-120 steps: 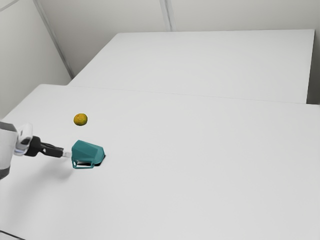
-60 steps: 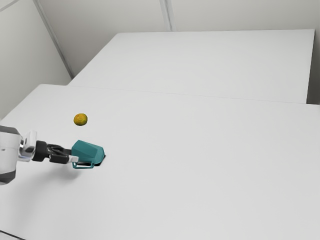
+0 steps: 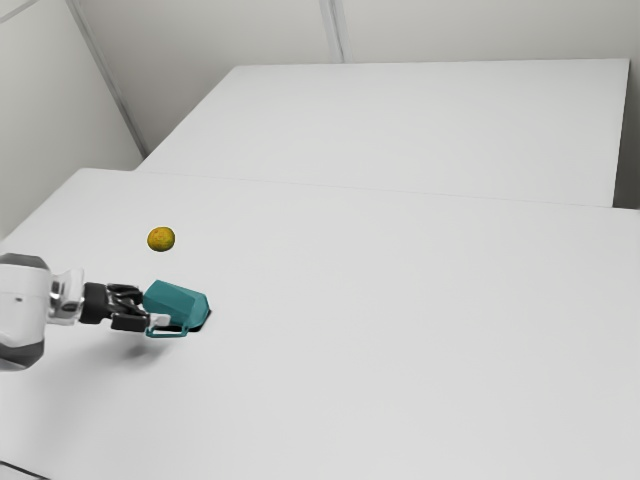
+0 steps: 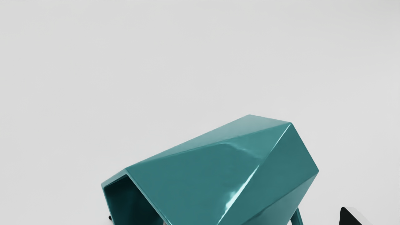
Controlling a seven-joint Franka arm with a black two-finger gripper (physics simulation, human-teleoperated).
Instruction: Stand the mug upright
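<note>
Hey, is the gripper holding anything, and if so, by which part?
Nothing is held. The gripper is open by the mug, which lies on its side on the table; in the wrist view, one finger stands clear of the mug's handle.

Got 1 ea.: mug (image 3: 180, 302), fruit (image 3: 161, 239) & gripper (image 3: 153, 311).

I'm working in a plain, pale room; whether it's a lab, an office or a home, I can't tell. Below my claw (image 3: 152, 308) spreads a smooth white tabletop (image 3: 400, 330). Well away from the claw, on the side farther from the exterior camera, lies a second broad white surface (image 3: 430, 130). Behind that stands an off-white wall (image 3: 200, 40) with a grey upright strip (image 3: 335, 30).
</note>
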